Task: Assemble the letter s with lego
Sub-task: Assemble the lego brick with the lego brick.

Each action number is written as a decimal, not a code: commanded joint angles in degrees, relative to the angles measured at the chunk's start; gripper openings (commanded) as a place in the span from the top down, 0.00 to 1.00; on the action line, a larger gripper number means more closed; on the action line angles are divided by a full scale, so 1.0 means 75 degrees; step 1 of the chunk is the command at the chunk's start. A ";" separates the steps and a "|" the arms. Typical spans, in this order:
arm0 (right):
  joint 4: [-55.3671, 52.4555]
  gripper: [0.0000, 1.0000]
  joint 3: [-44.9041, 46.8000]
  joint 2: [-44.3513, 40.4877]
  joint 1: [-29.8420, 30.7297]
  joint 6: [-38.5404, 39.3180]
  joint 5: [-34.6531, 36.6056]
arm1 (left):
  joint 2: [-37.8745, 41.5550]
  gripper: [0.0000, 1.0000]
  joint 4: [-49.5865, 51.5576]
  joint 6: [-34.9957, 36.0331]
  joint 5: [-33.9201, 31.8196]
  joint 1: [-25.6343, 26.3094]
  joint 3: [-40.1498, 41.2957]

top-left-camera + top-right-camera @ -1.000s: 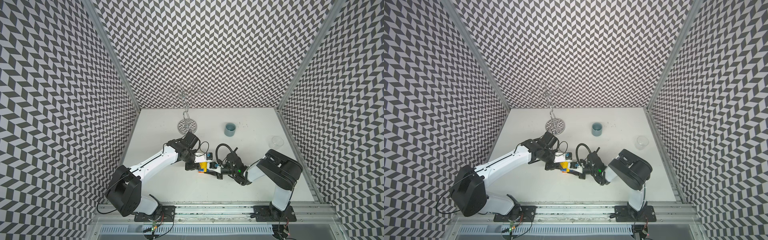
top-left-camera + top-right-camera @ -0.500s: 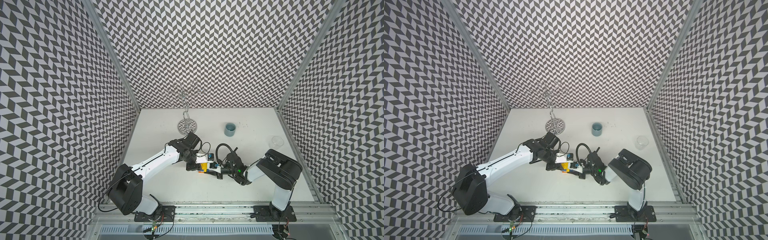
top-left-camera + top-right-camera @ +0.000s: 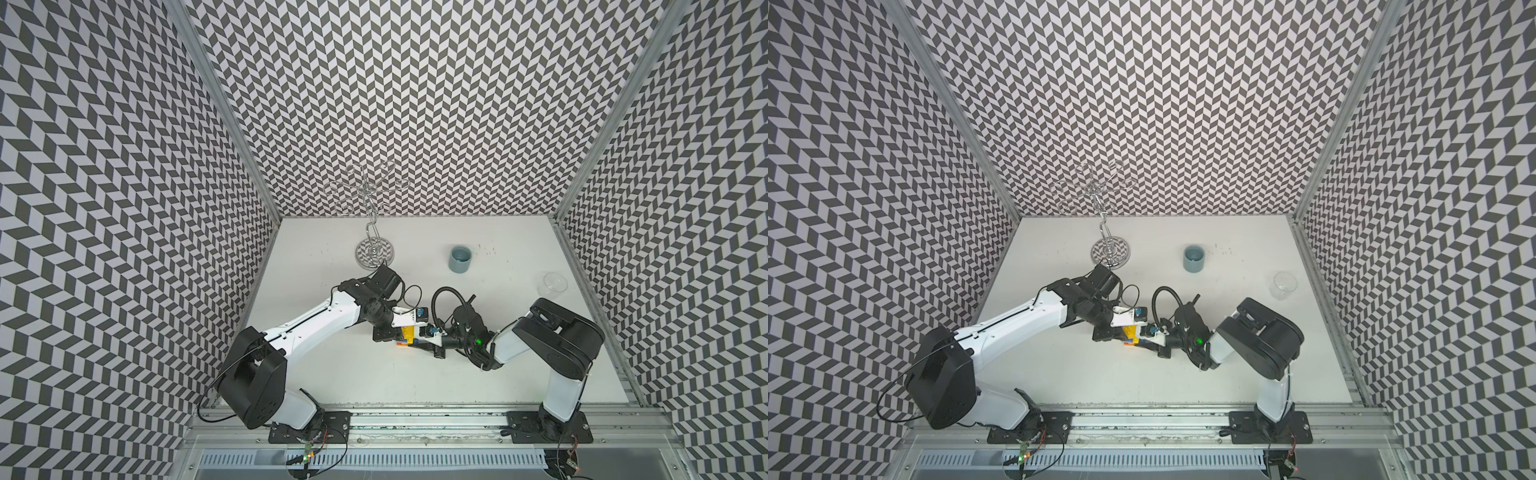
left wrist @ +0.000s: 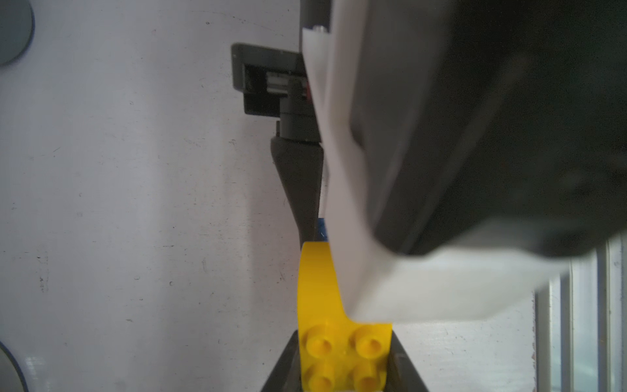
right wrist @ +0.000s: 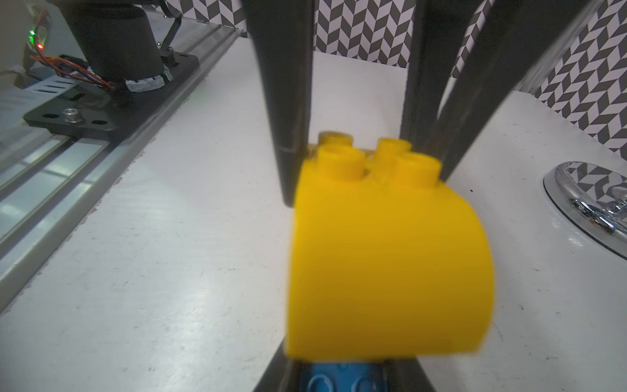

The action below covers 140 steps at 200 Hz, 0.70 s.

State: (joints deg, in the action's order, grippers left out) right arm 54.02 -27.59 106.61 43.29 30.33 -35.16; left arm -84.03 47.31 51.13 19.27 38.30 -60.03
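Yellow brick (image 3: 408, 331) is sitting about mid-table between my two arms, and I'm holding the lego stack (image 3: 1131, 334) from both ends. My left gripper (image 3: 400, 335) is reaching in from the left with its jaws closed on the studded end of that brick. In the left wrist view the four studs are facing the camera and a finger (image 4: 285, 370) is pressing on each flank. My right gripper (image 3: 418, 339) is reaching in from the right, jaws closed tight on a blue brick (image 5: 339, 378), which is butting straight against the yellow one's plain end. In the right wrist view the yellow brick, one side rounded, is filling the middle, with my left fingers (image 5: 288, 101) pinching it at its studded end. Orange brick (image 3: 401, 344) is peeking out along the near edge of the yellow one in both top views; how it's attached I can't tell. Whether the lego stack is touching the table (image 3: 415, 382) or hanging just above it I can't tell either. Grey cup (image 3: 460, 259) is standing far and right of the grippers, clear cup (image 3: 552, 284) is standing by the right wall, and wire stand (image 3: 374, 252) is standing far, left of centre, all clear of the bricks.
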 commanded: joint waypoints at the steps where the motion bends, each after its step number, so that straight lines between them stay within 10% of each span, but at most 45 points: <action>1: -0.1214 0.79 0.0222 0.0377 -0.0088 0.0105 0.0316 | -0.0106 0.98 -0.0113 -0.0014 -0.0107 0.0078 -0.0002; 140: -0.1119 0.79 0.0202 0.0427 -0.0158 0.0023 0.0293 | -0.0475 0.98 -0.0147 -0.0044 -0.0298 0.0394 -0.0032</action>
State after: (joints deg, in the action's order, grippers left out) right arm 54.04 -27.55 106.65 42.52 29.71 -35.68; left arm -84.99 46.15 50.94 18.00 39.83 -60.51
